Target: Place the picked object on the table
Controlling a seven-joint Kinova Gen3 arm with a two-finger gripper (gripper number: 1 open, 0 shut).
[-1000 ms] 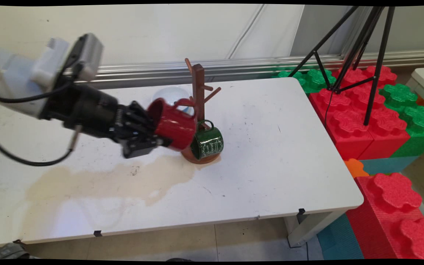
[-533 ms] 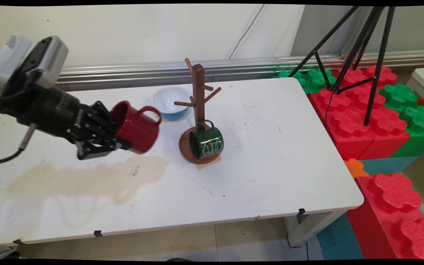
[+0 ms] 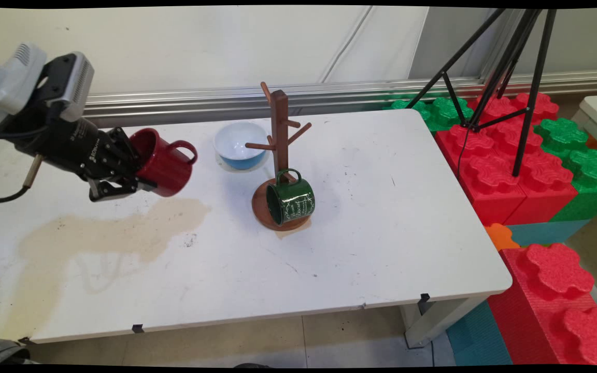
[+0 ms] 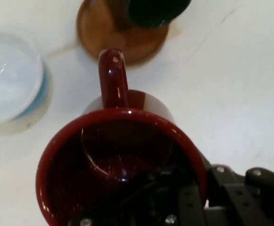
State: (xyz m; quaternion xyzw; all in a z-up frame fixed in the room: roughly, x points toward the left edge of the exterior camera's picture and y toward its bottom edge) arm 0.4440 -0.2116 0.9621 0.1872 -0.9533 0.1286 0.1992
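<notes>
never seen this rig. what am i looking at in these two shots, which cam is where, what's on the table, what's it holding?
It is a white robot arm ending in a black two-finger gripper. The wide shot comes from a fixed camera above the table's near side. The close shot comes from a camera on the hand, looking along the gripper.

The gripper is shut on the rim of a red mug, one finger inside and one outside, held tilted above the white table; the hand view looks straight into the same mug.

On the table: a wooden mug tree with a green mug hanging low on it, a white and blue bowl behind, and a tan stain.
</notes>
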